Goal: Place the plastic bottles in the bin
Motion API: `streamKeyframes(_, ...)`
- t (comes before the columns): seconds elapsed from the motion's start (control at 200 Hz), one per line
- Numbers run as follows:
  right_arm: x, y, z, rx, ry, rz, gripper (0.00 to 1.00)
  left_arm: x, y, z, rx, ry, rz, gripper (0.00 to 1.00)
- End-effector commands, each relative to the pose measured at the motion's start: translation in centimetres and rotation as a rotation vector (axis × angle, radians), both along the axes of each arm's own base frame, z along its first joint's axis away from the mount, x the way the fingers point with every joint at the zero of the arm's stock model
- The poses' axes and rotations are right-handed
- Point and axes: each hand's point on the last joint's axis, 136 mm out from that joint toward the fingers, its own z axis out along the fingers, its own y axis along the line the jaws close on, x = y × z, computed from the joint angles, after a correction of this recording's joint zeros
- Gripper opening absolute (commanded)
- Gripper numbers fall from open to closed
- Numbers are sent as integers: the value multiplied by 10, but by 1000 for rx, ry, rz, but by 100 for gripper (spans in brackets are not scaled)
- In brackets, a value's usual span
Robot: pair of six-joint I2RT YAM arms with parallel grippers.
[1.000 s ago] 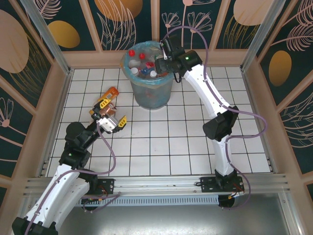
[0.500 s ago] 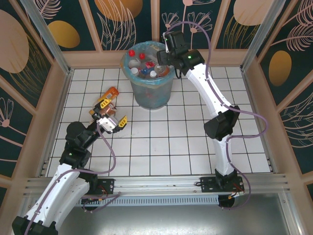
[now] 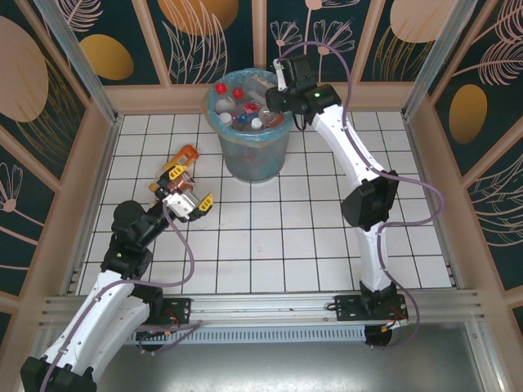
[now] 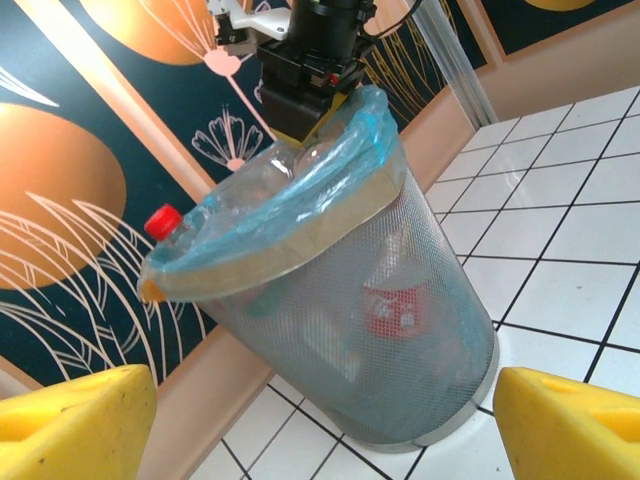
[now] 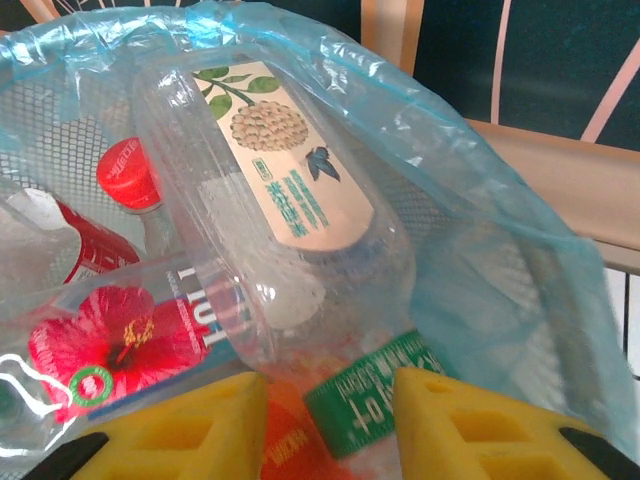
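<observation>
Tiled desk [image 3: 327, 245]: right fingers [image 5: 328, 388] have narrowed over the bin [image 3: 253, 159], grip unclear, bottles [image 5: 280, 200] beneath, drop likely done; left fingers [image 3: 189, 186] gape empty.

The round grey-blue mesh bin lined with a translucent blue bag [image 3: 253, 159] stands at the far middle of the white tiled table [image 3: 327, 237], just before the back wall. Small clear plastic bottles [image 3: 237, 114] lie piled inside it, up to the rim. The right gripper [image 3: 274, 113] hangs over its right rim. The left gripper [image 3: 188, 186] sits to its near left, apart.
</observation>
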Motion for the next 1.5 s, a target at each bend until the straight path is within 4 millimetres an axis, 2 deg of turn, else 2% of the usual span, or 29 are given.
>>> streamKeyframes(0.0,-1,12,8,58,6,40,39,10,8,23,-88,16,66,86)
streamKeyframes(0.06,-5,12,24,80,-16,44,39,23,19,33,-160,68,152,84)
streamKeyframes(0.14,-13,12,51,110,-61,48,41,48,47,45,-290,174,353,82)
streamKeyframes(0.22,-23,10,80,144,-113,51,44,68,77,41,-397,313,577,82)
streamKeyframes(0.285,-36,11,104,164,-160,61,45,77,95,25,-466,426,733,83)
streamKeyframes(0.325,-43,10,117,169,-192,62,46,80,100,12,-508,494,792,83)
streamKeyframes(0.35,-45,7,123,169,-206,59,47,81,99,3,-528,536,805,83)
streamKeyframes(0.37,-56,18,129,175,-218,87,47,83,98,-4,-541,568,809,83)
streamKeyframes(0.48,-83,27,146,177,-269,111,48,90,90,-32,-670,730,770,84)
streamKeyframes(0.626,-122,47,149,206,-293,181,48,102,99,-52,-828,839,761,84)
streamKeyframes(0.806,-163,63,143,299,-299,260,48,118,122,-73,-1033,960,742,79)
streamKeyframes(1.001,-191,78,131,355,-285,321,48,109,162,-109,-1328,1002,786,78)
streamKeyframes(1.091,-195,84,124,351,-269,339,48,100,178,-125,-1446,1011,809,78)
streamKeyframes(1.181,-196,88,120,342,-263,349,48,92,185,-137,-1523,1020,840,79)
streamKeyframes(1.491,-199,90,119,352,-277,350,48,63,193,-176,-1889,1047,922,76)
